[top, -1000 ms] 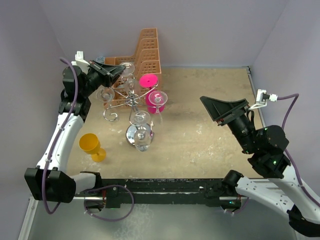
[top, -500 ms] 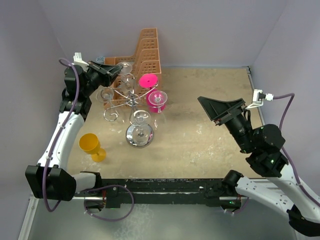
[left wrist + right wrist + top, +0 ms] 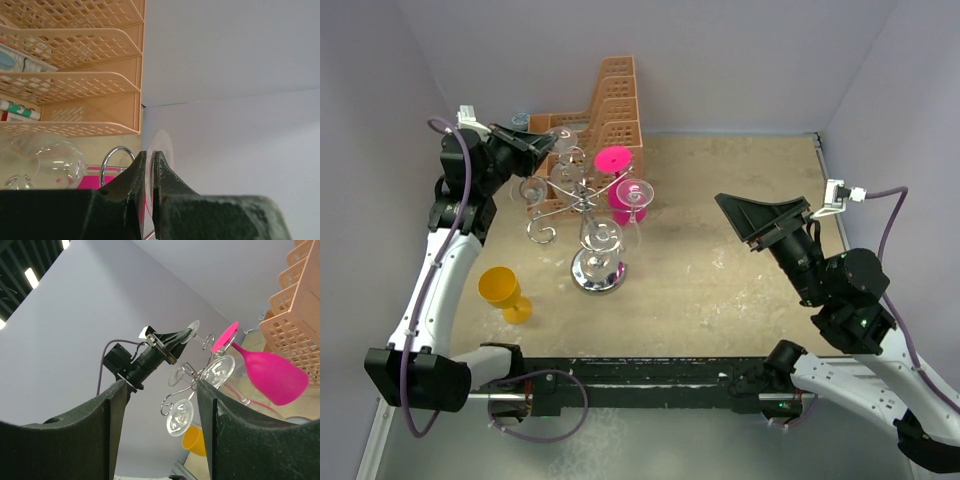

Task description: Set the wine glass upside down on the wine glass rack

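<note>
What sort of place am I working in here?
Probably a lab test cell rather than a real kitchen: plain lavender walls box in a sandy tabletop, which holds staged props: a wire wine glass rack, an orange basket and a yellow goblet.

rack (image 3: 597, 274) silver | basket (image 3: 617, 105) orange, perforated | goblet (image 3: 617, 160) pink | cup (image 3: 500, 287) yellow

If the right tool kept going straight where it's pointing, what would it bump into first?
Probably the wine glass rack, likely the pink glass hanging on its near side. Nothing else lies before the right tool, but depth is unclear.
</note>
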Motion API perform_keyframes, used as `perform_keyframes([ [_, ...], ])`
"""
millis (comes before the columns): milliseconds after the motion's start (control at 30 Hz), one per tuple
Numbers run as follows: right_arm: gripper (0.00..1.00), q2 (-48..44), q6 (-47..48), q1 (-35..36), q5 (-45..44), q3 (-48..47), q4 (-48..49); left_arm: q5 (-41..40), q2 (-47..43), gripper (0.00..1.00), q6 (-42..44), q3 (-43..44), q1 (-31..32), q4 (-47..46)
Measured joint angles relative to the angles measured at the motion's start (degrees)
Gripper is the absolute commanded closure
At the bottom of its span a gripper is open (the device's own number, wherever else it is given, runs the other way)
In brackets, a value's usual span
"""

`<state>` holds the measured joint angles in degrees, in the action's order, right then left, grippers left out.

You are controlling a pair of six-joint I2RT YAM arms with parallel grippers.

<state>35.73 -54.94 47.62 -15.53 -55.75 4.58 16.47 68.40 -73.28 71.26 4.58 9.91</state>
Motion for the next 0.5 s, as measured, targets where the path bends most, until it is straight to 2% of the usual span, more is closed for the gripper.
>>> perform_keyframes([
  [500,0.4,-0.11,-0.2,0.0,0.0,0.92,0.09,-5.2,2.34,0.98,4.13,6.4,1.62,10.91],
])
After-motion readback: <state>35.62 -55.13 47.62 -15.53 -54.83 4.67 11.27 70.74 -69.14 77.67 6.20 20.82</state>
